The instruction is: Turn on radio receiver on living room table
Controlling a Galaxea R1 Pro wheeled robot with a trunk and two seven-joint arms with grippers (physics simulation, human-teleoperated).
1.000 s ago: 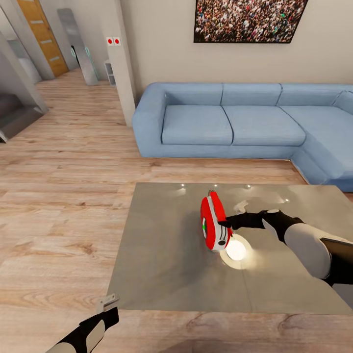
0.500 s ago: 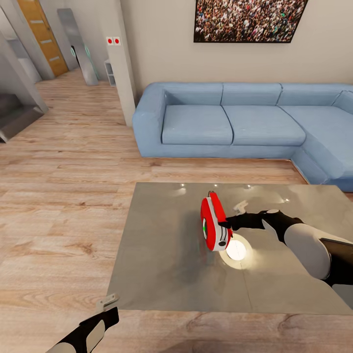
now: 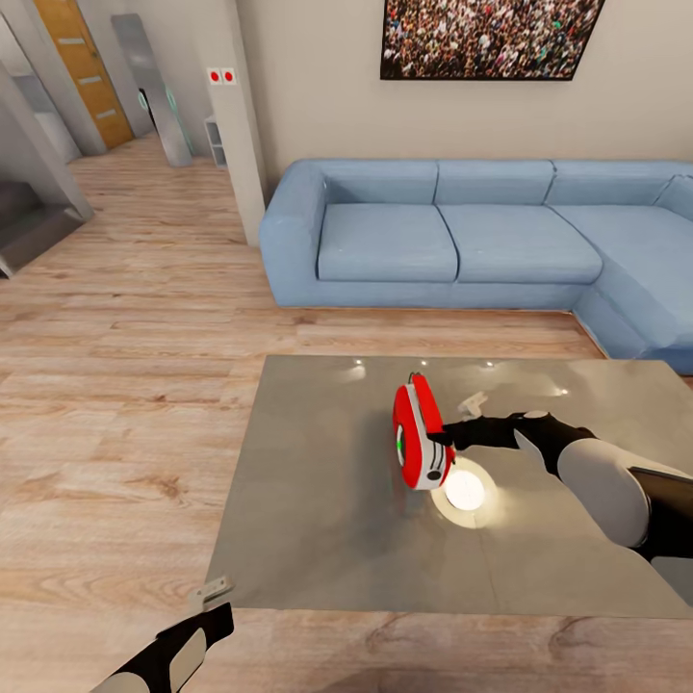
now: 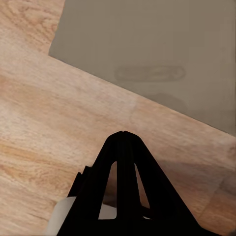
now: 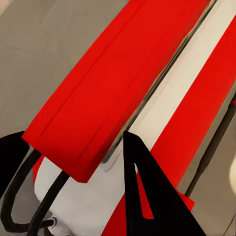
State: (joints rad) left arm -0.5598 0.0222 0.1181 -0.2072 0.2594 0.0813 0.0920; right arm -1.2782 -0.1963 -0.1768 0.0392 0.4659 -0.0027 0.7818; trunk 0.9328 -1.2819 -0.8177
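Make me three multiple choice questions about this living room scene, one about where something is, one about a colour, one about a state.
1. Where does the small red radio receiver stand?
A. on the glossy grey table
B. on the sofa
C. on the floor

2. What colour is the corner sofa?
A. green
B. blue
C. brown

3. How are the left gripper fingers?
A. spread wide
C. holding a cup
B. closed together

Answers: 1 A, it stands on the tabletop; 2 B, the cushions are light blue; 3 B, the tips meet over the wood floor.
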